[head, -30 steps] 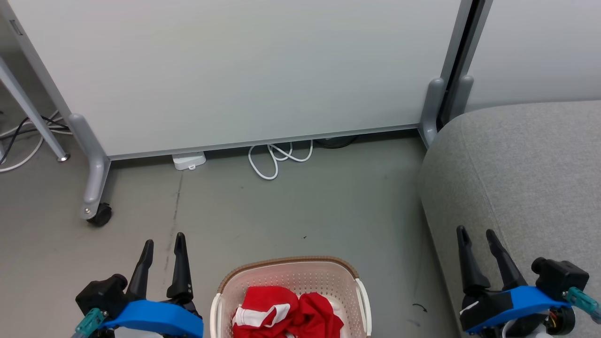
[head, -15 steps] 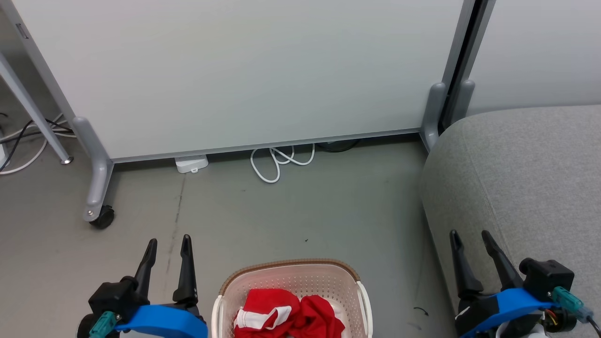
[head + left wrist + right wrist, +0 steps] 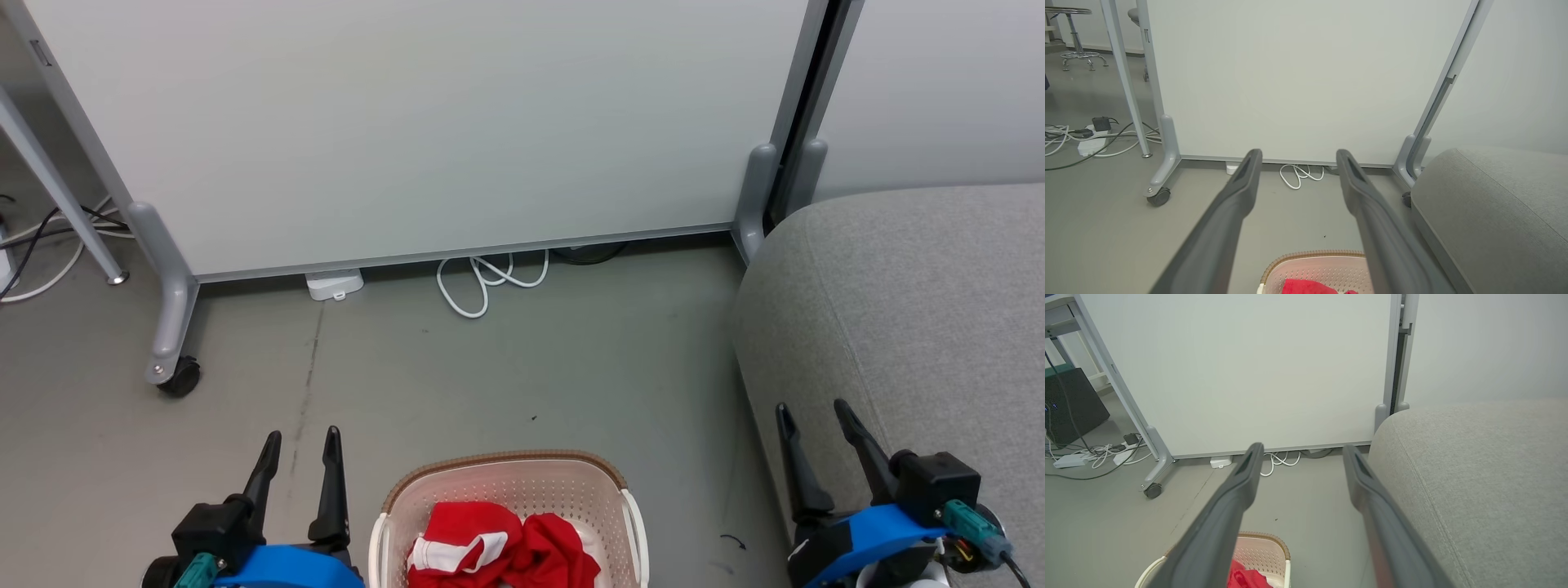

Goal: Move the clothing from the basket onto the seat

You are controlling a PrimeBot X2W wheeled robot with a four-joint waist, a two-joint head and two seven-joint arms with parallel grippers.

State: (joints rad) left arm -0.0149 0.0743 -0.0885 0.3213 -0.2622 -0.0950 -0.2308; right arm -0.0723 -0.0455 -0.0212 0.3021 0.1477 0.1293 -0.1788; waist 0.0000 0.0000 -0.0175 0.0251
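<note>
Clothing (image 3: 522, 551) lies bunched in the basket (image 3: 506, 456) on the floor (image 3: 490, 376) — we hold left gripper (image 3: 302, 434) and right gripper (image 3: 811, 407) either side, jaws spread, empty — seat (image 3: 898, 310) at right.

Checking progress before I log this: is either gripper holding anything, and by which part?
Nothing is held. Left gripper and right gripper stand open, empty; the clothing lies in the basket.

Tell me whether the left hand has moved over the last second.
Yes. The left hand has shifted a little right toward the basket and back toward the robot, judged against the dark floor seam, which barely moved.
</note>
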